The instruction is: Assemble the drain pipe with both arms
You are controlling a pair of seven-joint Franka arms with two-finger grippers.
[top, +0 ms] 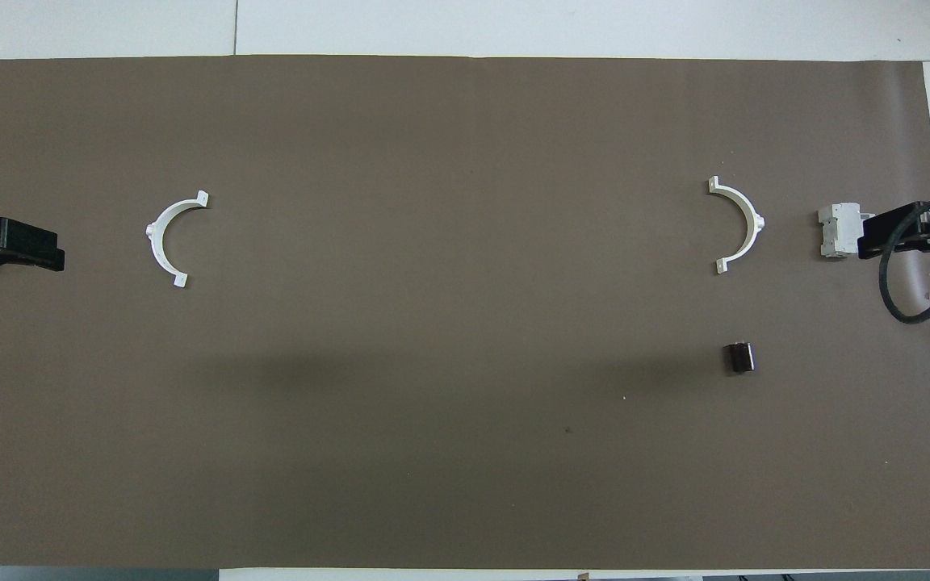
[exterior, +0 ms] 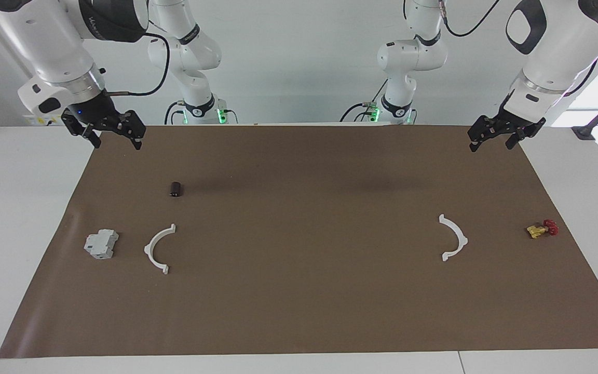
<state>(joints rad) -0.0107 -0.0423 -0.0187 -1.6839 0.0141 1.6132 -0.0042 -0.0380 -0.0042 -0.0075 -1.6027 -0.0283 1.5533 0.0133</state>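
Nearest the facing cam: two white half-rings flat on the brown mat (exterior: 299,311), well apart, open sides turned toward each other. One half-ring (exterior: 159,248) lies just beside a grey block (exterior: 101,244) at the right arm's end; the other half-ring (exterior: 453,237) near a yellow-and-red part (exterior: 542,229) at the left arm's end. Small dark cylinder (exterior: 176,189) sits nearer the robots. Right gripper (exterior: 114,136) and left gripper (exterior: 495,140) hang over the middle of the mat's short sides, both spread wide, holding nothing.
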